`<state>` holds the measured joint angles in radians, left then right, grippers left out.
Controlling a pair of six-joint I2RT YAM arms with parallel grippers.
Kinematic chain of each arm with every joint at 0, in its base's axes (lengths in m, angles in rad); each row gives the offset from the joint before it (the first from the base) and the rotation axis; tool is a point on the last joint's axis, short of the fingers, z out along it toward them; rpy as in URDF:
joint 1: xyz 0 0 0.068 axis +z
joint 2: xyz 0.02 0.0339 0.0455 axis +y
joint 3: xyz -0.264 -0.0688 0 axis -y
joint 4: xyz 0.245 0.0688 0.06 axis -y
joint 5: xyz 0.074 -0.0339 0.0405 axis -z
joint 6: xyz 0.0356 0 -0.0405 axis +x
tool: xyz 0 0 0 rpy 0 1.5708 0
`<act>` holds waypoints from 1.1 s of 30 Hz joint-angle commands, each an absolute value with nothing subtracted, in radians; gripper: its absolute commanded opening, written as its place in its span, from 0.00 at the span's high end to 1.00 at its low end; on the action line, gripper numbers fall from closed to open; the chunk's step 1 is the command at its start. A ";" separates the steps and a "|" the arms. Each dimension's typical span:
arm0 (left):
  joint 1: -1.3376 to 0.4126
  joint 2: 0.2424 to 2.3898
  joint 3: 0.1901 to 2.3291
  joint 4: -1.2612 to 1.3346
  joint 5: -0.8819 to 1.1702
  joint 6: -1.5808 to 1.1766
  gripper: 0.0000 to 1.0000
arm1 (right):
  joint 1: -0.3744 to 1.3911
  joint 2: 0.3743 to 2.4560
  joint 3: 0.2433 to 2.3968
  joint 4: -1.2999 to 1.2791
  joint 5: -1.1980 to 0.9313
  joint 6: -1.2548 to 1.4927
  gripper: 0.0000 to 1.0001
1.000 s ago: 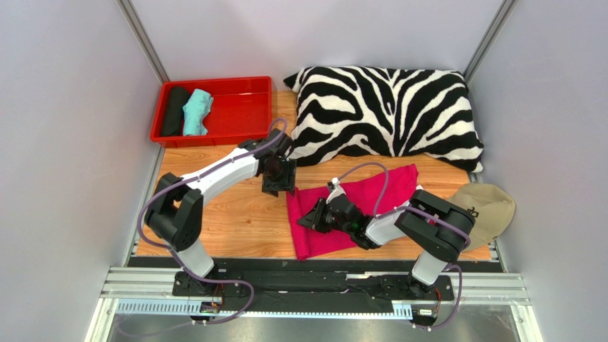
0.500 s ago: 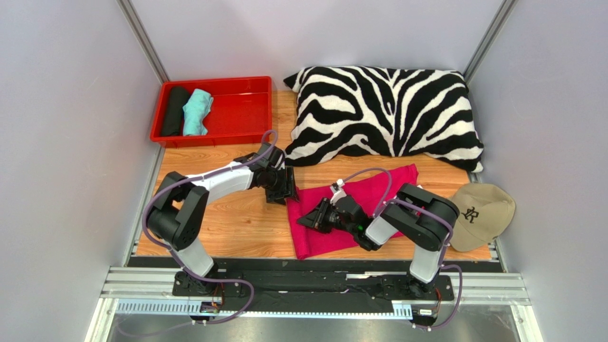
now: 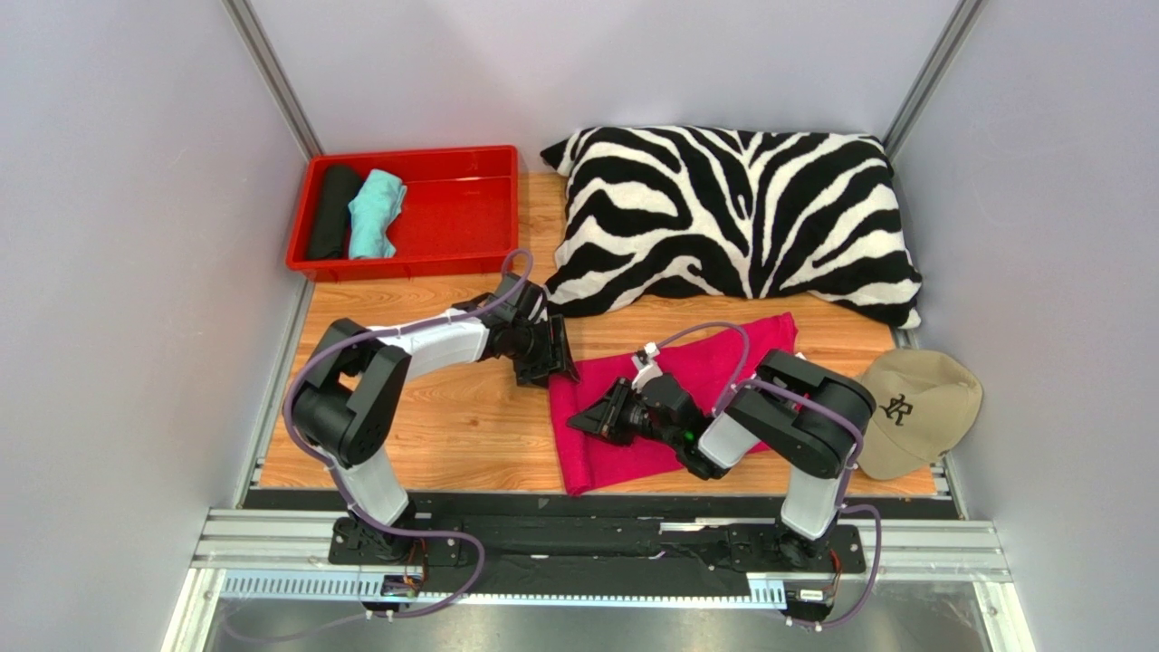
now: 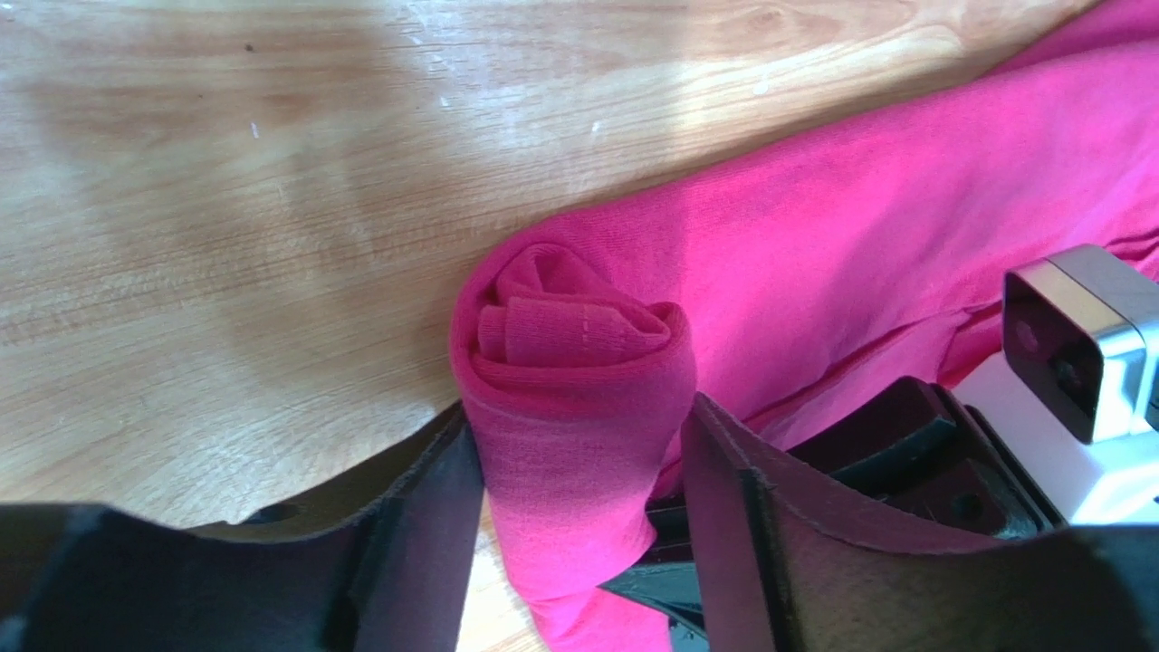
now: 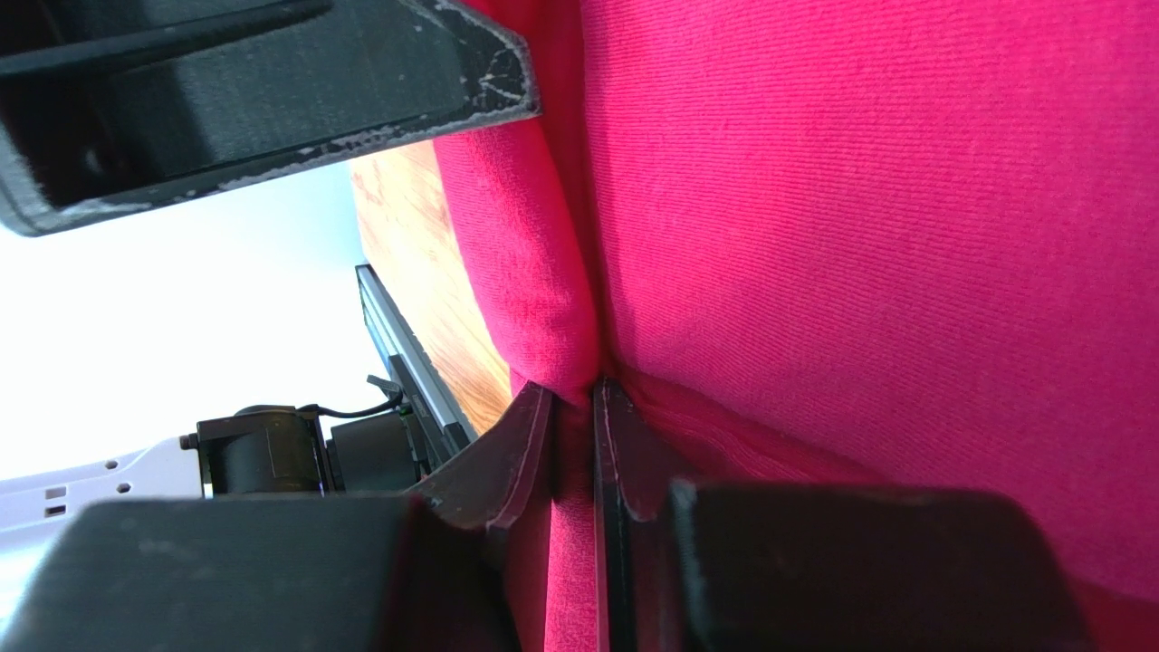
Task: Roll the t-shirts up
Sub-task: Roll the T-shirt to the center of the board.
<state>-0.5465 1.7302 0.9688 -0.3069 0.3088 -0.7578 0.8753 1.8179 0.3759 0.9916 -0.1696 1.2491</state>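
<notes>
Pink t-shirt: We see the pink t-shirt (image 3: 697,370) lying on the wooden worktop (image 3: 435,428), in the middle, just in front of the two arms.

Which way it points: Its long side runs from left to right. The right end tips a little toward the back.

Rolled part: The left end is curled up into a small roll. In the left wrist view the curled end faces us, round like a snail shell. The rest of the shirt lies flat.

Left claw: The left claw (image 4: 578,428) is partway open at the far left corner of the shirt. It has one finger on each side of the roll. The fingers (image 4: 429,544) have not closed on the cloth yet, so it does not have hold of the roll.

Right claw: The right claw (image 5: 572,401) is almost closed and pinches a thin fold of the pink cloth. It sits on the left edge too, a bit nearer to us than the left claw.

Other rolls: A black roll (image 3: 331,211) and a mint-green roll (image 3: 374,213) lie side by side in the left part of the red tray (image 3: 476,204). The tray is in the far left corner, well apart from the pink t-shirt.

Things around: The zebra pillow (image 3: 735,211) lies at the back, just behind the shirt's right end. The beige cap (image 3: 925,408) lies near the shirt on the right.

In the way: The right arm lies low over the right half of the shirt and hides part of it.
</notes>
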 commanded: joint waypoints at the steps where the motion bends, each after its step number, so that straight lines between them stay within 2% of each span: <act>1: -0.534 1.651 0.922 -0.296 0.278 -0.746 0.36 | 0.871 1.818 0.371 0.933 -0.158 1.229 0.89; 6: -0.476 1.578 0.841 -0.253 0.334 -0.739 0.34 | 0.871 1.832 0.374 0.942 -0.164 1.236 0.89; 16: -0.469 1.621 0.744 -0.051 0.439 -0.817 0.35 | 0.871 1.841 0.376 0.948 -0.166 1.236 0.90; 33: -0.393 1.480 0.537 0.133 0.471 -0.880 0.34 | 0.871 1.853 0.370 0.966 -0.170 1.247 0.91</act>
<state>-0.4034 1.5021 0.5674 0.0818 0.4786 -0.8707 0.8745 1.8259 0.3786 0.9970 -0.1776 1.2583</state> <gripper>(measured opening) 0.659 0.153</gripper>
